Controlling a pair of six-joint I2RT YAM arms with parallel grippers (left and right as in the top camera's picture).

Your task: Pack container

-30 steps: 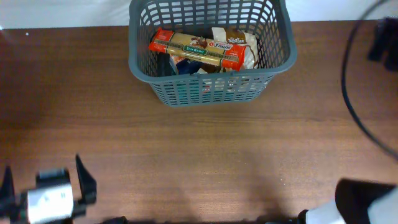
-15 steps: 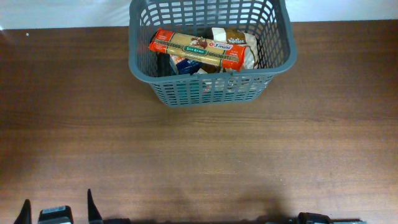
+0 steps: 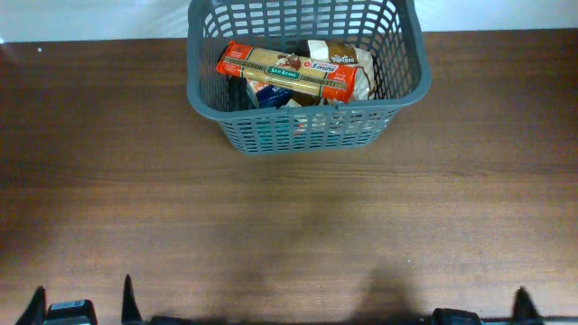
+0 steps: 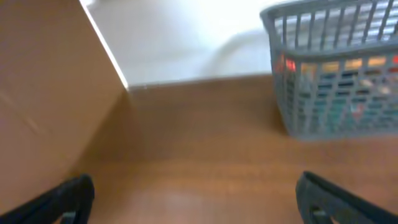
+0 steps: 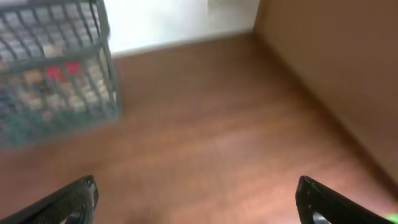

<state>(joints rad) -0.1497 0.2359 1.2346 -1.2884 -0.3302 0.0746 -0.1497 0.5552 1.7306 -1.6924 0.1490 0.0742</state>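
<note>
The dark grey lattice container stands at the back middle of the table. It holds a long red and tan packet lying across the top of other packets. It also shows in the left wrist view and in the right wrist view. My left gripper is open and empty at the front left edge, fingertips wide apart in its wrist view. My right gripper is open and empty at the front right; only a fingertip shows overhead.
A brown cardboard wall stands to the left of the left gripper. A similar brown wall stands to the right of the right gripper. The wooden table lies bare between the container and the grippers.
Both arms have drawn back to the front edge. The left gripper slid down out of most of the overhead view. The right arm and its cable left the right side.
</note>
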